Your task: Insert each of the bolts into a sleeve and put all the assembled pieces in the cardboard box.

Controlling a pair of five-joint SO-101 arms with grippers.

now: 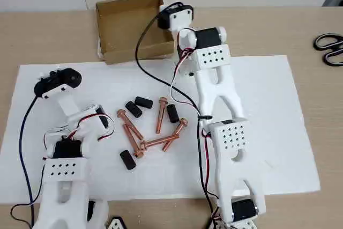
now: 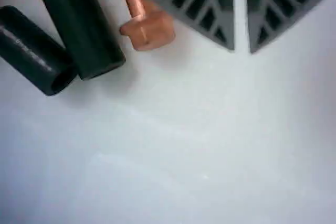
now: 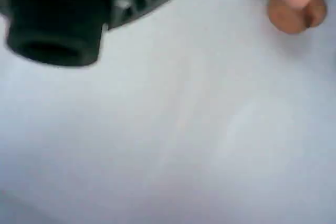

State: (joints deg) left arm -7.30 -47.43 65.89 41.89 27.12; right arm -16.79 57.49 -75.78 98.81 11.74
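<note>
Sleeve, open end toward the lens, sits clamped in the right end effector, raised off the white paper, with a copper bolt lying near it

Left end effector is all but closed, a thin slit between its ribbed jaws and nothing in it. It hangs low over the paper just beside a bolt head, and two black sleeves lie touching side by side a little farther off

From above, five bolts lie in a loose heap at the middle of the paper, some crossing one another. The paired sleeves are at 11 o'clock of the heap, a third sleeve is at 2 o'clock, just beside the upright bolt, and a fourth sleeve lies apart at 7 o'clock

Cardboard box stands open on the wooden surface at 12 o'clock of the heap, touching the paper's far edge. An arm stretches along the heap's 3 o'clock side, and its far end is just beside the box wall. Scissors lie well apart at 2 o'clock, on the surface's edge
</note>
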